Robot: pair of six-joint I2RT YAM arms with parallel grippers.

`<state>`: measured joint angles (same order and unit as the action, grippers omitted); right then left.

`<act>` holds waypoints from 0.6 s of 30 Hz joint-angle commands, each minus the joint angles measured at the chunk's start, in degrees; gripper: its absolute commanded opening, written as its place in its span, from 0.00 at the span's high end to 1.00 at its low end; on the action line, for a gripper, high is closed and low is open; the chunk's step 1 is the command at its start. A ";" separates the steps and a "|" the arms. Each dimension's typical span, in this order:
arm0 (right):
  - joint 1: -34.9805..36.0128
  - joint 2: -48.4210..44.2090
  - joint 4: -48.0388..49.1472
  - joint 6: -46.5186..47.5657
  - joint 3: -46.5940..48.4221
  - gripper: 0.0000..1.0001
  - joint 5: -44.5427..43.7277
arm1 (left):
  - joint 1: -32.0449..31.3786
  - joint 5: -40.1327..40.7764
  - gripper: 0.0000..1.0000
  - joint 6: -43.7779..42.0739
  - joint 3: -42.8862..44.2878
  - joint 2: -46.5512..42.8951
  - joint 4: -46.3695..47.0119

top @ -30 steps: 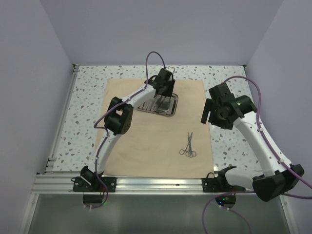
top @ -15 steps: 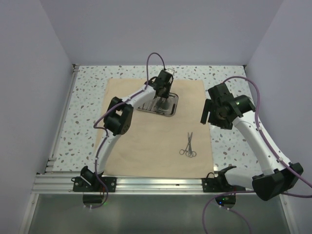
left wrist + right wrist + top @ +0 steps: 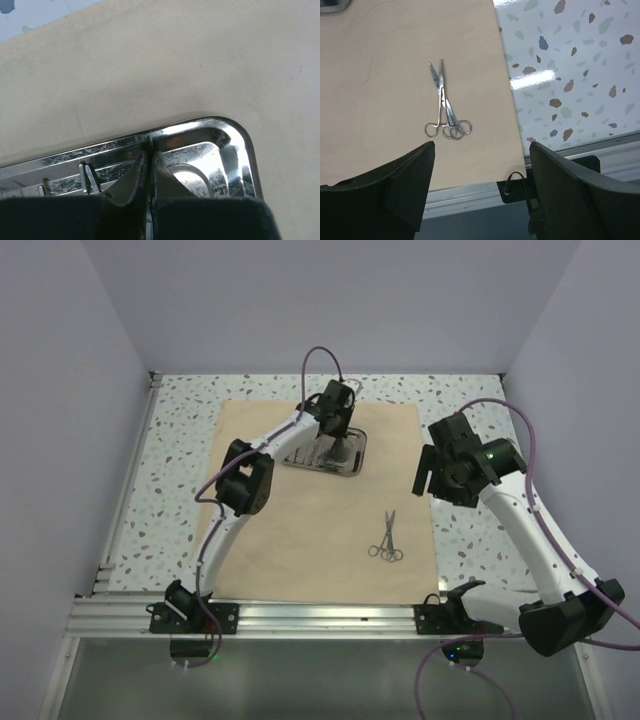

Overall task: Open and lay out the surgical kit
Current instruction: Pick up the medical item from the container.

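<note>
The beige cloth wrap (image 3: 300,530) lies spread flat on the table. At its far middle stands the shiny steel tray (image 3: 352,468), whose rounded corner (image 3: 240,135) shows in the left wrist view. My left gripper (image 3: 336,430) points down into the tray, its jaws (image 3: 150,150) pressed together with a thin silver sliver of an instrument between them. More thin instruments (image 3: 87,175) lie in the tray to the left. Two ring-handled instruments (image 3: 386,540) lie crossed on the cloth's right part (image 3: 444,107). My right gripper (image 3: 424,474) hovers open above them (image 3: 480,145), holding nothing.
The speckled tabletop (image 3: 180,440) surrounds the cloth. An aluminium rail (image 3: 320,618) with the arm bases runs along the near edge. Lilac walls close in the left, back and right sides. The cloth's right edge (image 3: 512,100) lies close under the right gripper.
The left gripper's jaws have closed inside the tray. The right arm has barely moved and stays open.
</note>
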<state>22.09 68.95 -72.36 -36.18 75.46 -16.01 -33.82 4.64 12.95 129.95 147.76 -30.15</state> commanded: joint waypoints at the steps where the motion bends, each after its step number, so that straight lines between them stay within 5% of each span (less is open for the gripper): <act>1: -0.11 -1.89 0.90 -0.99 -0.49 0.20 -0.87 | 2.17 -10.87 1.00 2.25 -7.51 -1.31 -2.12; 8: -0.11 -2.50 2.66 -0.73 -0.93 0.20 0.98 | 6.75 -23.70 1.00 11.03 -10.25 -9.51 5.27; 18: -0.20 -3.20 5.30 0.32 -1.89 0.20 2.65 | 8.77 -27.58 1.00 17.01 -11.37 -15.13 4.75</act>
<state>22.09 67.37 -69.08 -36.29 74.43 -14.11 -24.64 -18.79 26.24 119.81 140.03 -26.24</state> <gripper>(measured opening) 0.804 0.020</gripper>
